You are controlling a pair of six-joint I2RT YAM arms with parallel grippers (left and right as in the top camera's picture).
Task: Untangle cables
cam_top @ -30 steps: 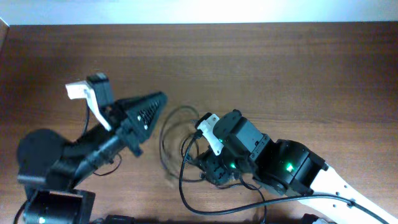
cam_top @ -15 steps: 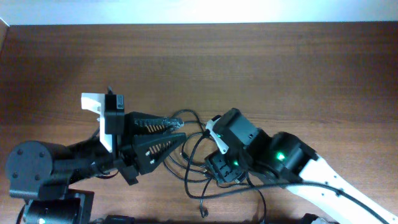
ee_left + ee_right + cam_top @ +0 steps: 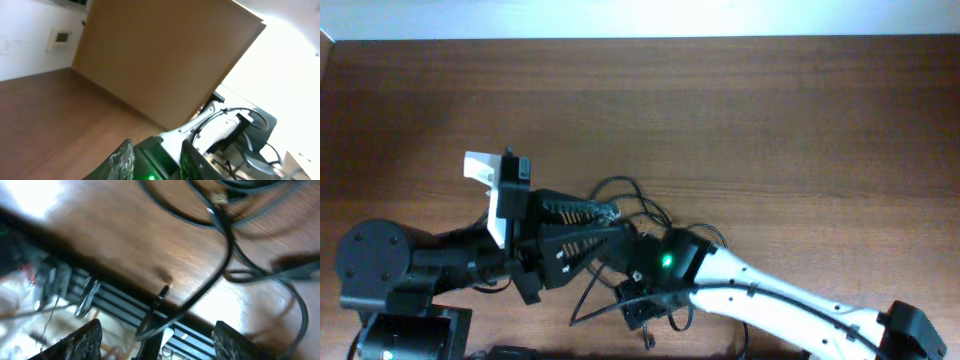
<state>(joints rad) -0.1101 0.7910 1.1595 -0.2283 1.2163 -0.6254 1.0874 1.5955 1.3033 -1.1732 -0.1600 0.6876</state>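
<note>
1. overhead: cables [image 3: 620, 180] in loose loops on the bench [image 3: 800, 120], at the tips of the left fingers [image 3: 575, 207].
2. left fingers spread apart, not pinching.
3. right wrist: right fingers [image 3: 85, 340] spread wide, one of the cables passing between them.

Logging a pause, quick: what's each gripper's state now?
Left gripper: open.
Right gripper: open; a cable runs between its fingers, ungripped.
</note>
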